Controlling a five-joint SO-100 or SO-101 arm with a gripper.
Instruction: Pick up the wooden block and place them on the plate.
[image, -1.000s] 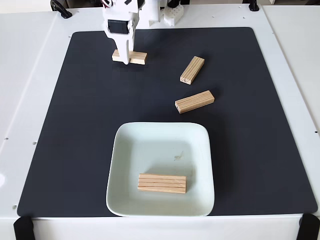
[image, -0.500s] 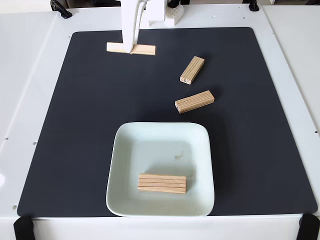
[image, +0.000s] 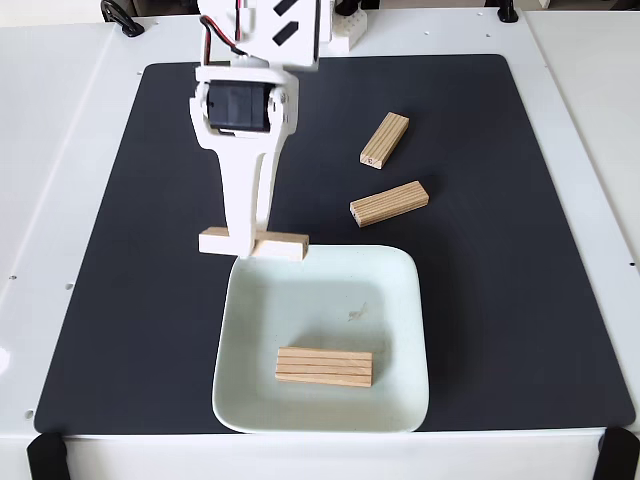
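The hand (image: 246, 243) was clamped on a wooden block (image: 283, 244), gripping it near the middle with both ends sticking out left and right in the fixed view. It hung right at the far left corner of the plate (image: 400, 300), block level and crosswise, its right end just over the rim!

Inside the plate, one block (image: 324, 366) lay flat toward the near side, about centred left to right. Two more waited on the black mat (image: 130, 250) off to the right: one (image: 389, 203) just beyond the plate's far edge, another (image: 384, 139) farther back, both angled.

The step in hand looked like the carry-and-drop, and the job seemed about a quarter done with a second piece on its way. To do it well, I'd have said the arm needed to reach further toward the near side and a touch right, so the whole bar cleared the raised rim before release. Dropping from where it hung risked the left end catching the rim and tipping out onto the mat. Best target: the bare floor of the dish between the far rim and the resting block, well apart from it, so nothing got knocked. Lower first, then let go; a bar this light could bounce. The white worktop (image: 50, 150) around the mat lay bare on the left.
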